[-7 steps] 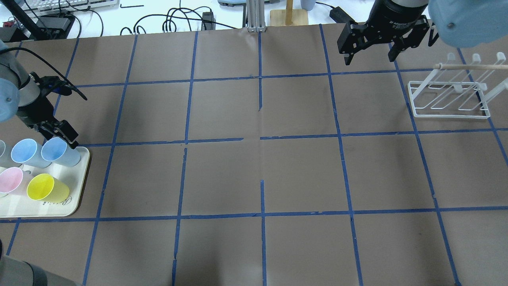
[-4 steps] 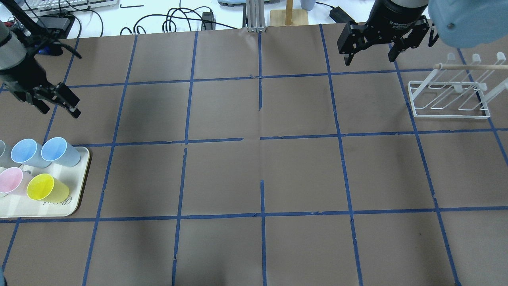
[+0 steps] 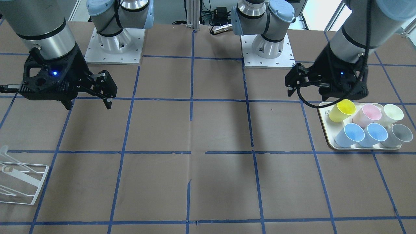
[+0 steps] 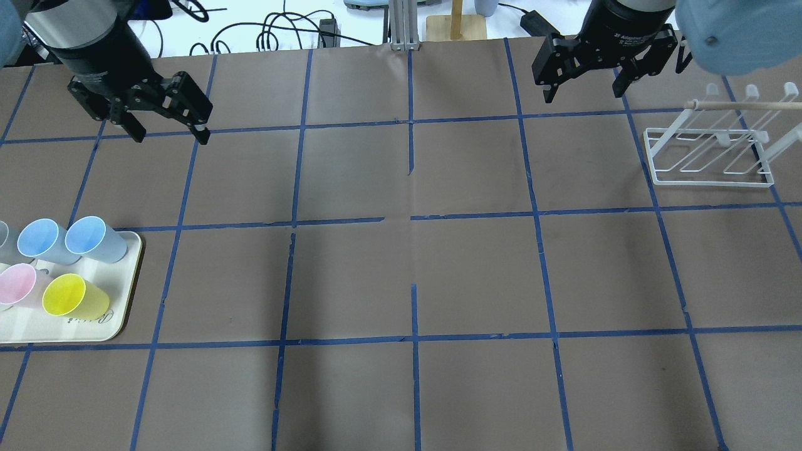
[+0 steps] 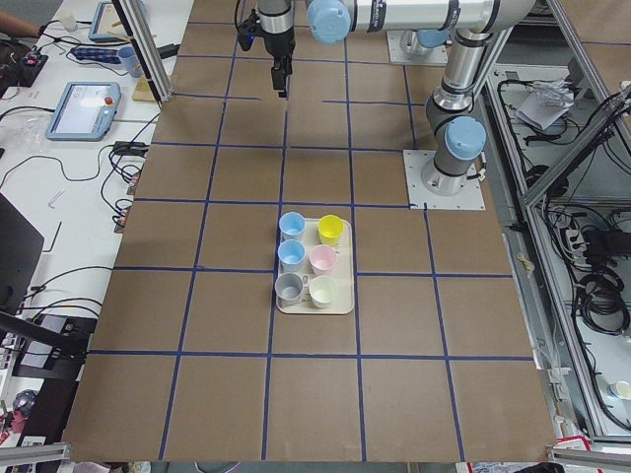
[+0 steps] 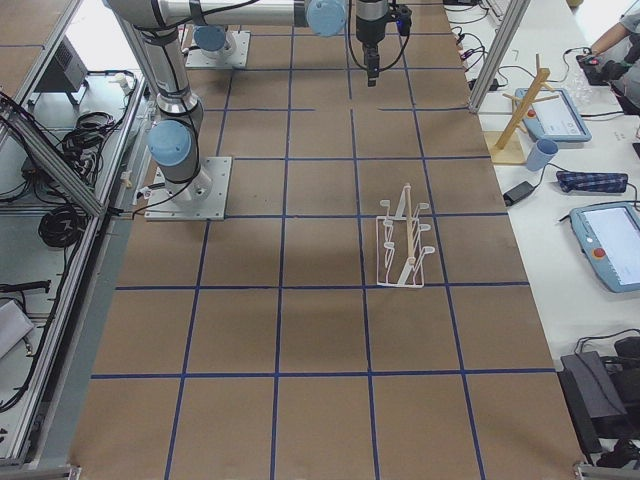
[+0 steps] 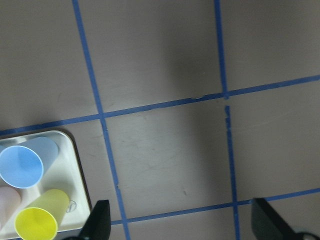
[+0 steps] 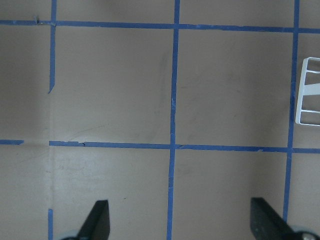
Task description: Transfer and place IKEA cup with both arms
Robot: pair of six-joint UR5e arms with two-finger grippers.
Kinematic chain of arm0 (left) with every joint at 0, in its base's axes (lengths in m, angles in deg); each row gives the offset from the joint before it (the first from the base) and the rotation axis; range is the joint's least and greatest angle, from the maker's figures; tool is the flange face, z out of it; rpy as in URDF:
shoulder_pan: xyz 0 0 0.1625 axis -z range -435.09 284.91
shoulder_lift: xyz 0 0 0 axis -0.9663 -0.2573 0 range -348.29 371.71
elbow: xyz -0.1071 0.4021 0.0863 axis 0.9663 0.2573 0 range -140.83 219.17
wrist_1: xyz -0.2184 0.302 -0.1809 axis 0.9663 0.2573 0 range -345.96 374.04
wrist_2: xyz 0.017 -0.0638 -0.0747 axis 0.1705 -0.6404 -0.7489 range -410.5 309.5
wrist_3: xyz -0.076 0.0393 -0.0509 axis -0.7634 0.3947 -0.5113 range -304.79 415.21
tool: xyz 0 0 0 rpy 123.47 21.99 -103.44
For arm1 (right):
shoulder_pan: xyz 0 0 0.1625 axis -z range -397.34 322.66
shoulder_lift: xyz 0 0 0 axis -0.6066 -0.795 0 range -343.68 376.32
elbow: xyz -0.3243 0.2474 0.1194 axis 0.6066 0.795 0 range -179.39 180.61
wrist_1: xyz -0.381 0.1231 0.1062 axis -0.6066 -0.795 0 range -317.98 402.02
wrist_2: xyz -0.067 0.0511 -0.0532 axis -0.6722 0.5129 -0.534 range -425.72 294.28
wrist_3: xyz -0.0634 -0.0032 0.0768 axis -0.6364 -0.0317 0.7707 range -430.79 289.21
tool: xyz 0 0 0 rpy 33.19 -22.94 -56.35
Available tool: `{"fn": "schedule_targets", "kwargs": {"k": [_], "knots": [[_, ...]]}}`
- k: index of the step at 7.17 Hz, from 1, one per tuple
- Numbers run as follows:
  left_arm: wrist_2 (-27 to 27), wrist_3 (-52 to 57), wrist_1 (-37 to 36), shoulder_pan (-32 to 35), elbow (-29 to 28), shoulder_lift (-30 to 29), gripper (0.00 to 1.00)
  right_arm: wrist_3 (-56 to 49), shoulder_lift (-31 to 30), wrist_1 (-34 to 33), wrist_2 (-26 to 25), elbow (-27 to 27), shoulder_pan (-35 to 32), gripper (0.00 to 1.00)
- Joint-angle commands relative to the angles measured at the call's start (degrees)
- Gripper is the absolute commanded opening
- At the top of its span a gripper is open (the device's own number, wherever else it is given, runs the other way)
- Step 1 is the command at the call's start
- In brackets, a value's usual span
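Note:
Two alike pale blue cups (image 4: 94,238) (image 4: 41,241) stand on a cream tray (image 4: 119,322) at the table's left, next to a yellow cup (image 4: 70,295) and a pink cup (image 4: 17,285). They also show in the front view (image 3: 349,135) (image 3: 373,135). My left gripper (image 4: 169,133) is open and empty, high over the far left of the table, well away from the tray. Its wrist view shows open fingertips (image 7: 100,220) and one blue cup (image 7: 22,165). My right gripper (image 4: 584,94) is open and empty at the far right.
A white wire rack (image 4: 711,160) with a wooden rod stands at the far right, close to the right gripper. A cream cup (image 3: 393,113) and a grey cup (image 3: 399,135) share the tray. Cables and devices lie beyond the far edge.
My left gripper has left the tray's right blue cup, empty, and moved up, toward the far edge and rightward. The cups stay in place. The right arm has not moved.

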Motion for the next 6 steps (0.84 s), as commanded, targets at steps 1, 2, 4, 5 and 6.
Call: {"fn": "schedule_targets", "kwargs": {"k": [1,2,4,5,6], "knots": [[2.24,-3.86,0.53,4.71,0.56,1.82,1.00,0.04,0.00,-0.07,0.05,-0.17,0.04,1.00],[2.16,-3.86,1.23,4.80,1.00,2.35,1.00,0.04,0.00,0.02,0.05,-0.34,0.04,1.00],[1.89,-4.21,0.80,4.81,3.36,3.14,1.00,0.04,-0.09,-0.07,0.13,-0.35,0.04,1.00],[1.89,-4.13,0.80,4.81,3.46,3.23,1.00,-0.05,0.00,-0.07,0.05,-0.26,0.04,1.00],[1.89,-4.04,0.63,4.63,3.55,2.97,1.00,-0.05,0.00,-0.07,0.13,-0.34,0.04,1.00]]}}
